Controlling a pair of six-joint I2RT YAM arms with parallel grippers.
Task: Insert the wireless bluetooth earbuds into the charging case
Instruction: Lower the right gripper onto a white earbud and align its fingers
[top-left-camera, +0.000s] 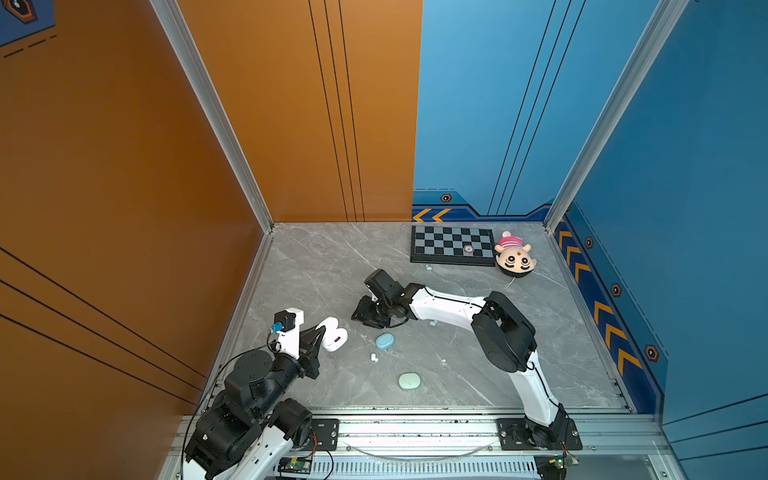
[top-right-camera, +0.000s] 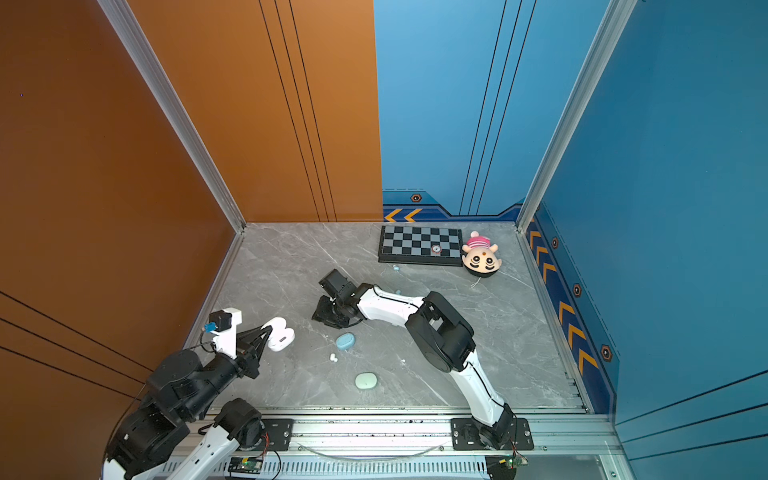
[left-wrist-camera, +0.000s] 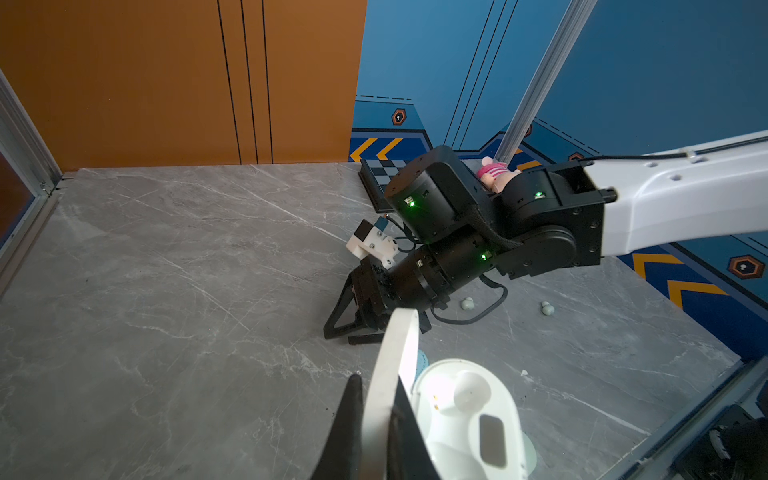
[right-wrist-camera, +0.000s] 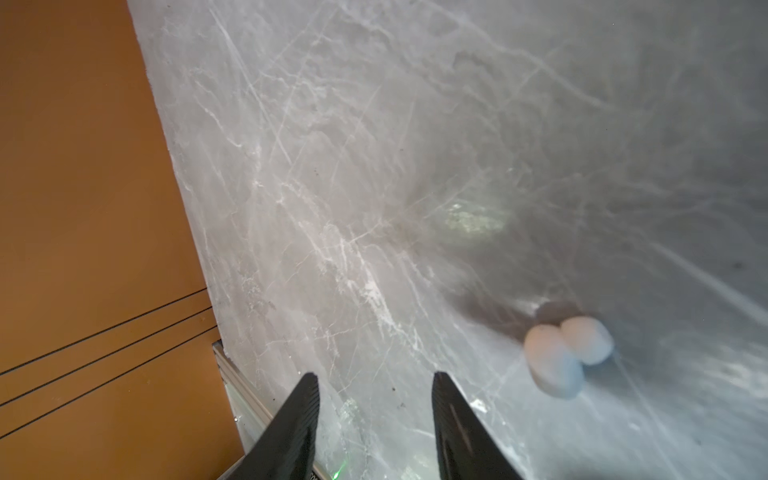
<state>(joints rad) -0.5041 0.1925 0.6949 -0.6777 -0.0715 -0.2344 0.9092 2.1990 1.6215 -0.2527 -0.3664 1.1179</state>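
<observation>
Earbud (right-wrist-camera: 565, 357) lies lower right, outside my part-open, empty right pincer (right-wrist-camera: 375, 376); next, I should centre and close. Left pincer (left-wrist-camera: 376, 386) pinches case lid (left-wrist-camera: 399, 340).

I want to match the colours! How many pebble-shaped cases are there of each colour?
White case: 1
Blue case: 1
Mint green case: 1
Total: 3
</observation>
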